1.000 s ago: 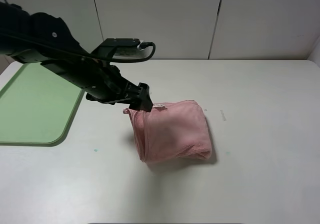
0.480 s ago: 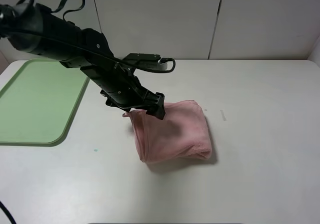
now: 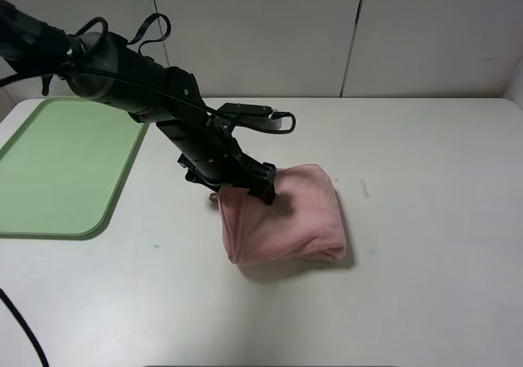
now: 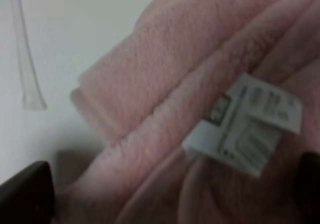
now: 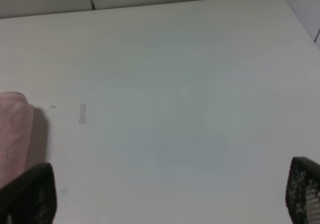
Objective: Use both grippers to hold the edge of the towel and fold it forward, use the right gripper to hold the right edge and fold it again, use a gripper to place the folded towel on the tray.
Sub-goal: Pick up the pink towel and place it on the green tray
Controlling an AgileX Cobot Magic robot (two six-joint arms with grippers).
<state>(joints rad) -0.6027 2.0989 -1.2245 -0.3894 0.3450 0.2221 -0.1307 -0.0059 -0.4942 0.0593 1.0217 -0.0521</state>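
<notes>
A: Where's the towel [image 3: 286, 216]?
B: Folded, lying on the surface [image 3: 425, 220], well apart from the tray [image 3: 57, 171].
A: Left tool [image 3: 260, 189]?
B: Straddling the towel's far-left corner, likely for the tray transfer. Jaws spread wide, nothing pinched.
A: Right tool?
B: Open, parked clear.

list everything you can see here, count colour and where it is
towel: one, pink, folded, middle of the table
care label: one, white, sewn to the towel, seen close in the left wrist view
tray: one, light green, left side of the table
table: one, white, under everything
tape mark: one, pale, on the table right of the towel
left tool: one, black, at the towel's upper left corner, fingertips spread either side of the fabric
right tool: one, black, fingertips apart over bare table; not in the high view
</notes>
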